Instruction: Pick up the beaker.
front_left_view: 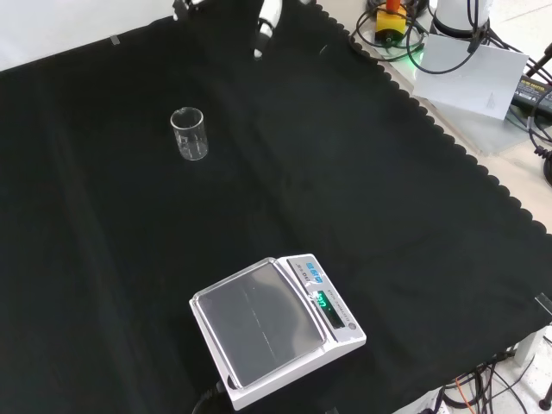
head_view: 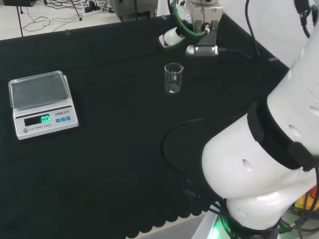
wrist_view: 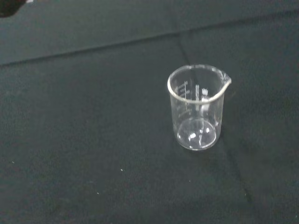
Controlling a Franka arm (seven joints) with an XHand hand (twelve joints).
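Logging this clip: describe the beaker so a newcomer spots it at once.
On the black cloth, look away from the white electronic scale. The small clear glass beaker stands upright, alone, apparently empty; its pouring lip and printed markings set it apart.

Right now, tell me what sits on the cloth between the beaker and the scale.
Nothing: in the front view only bare black cloth lies between the beaker and the scale. The head view shows the same bare stretch.

In the head view the beaker [head_view: 172, 78] stood upright on the worktop [head_view: 114, 164]; the scale [head_view: 42, 103] sat well apart to its left.
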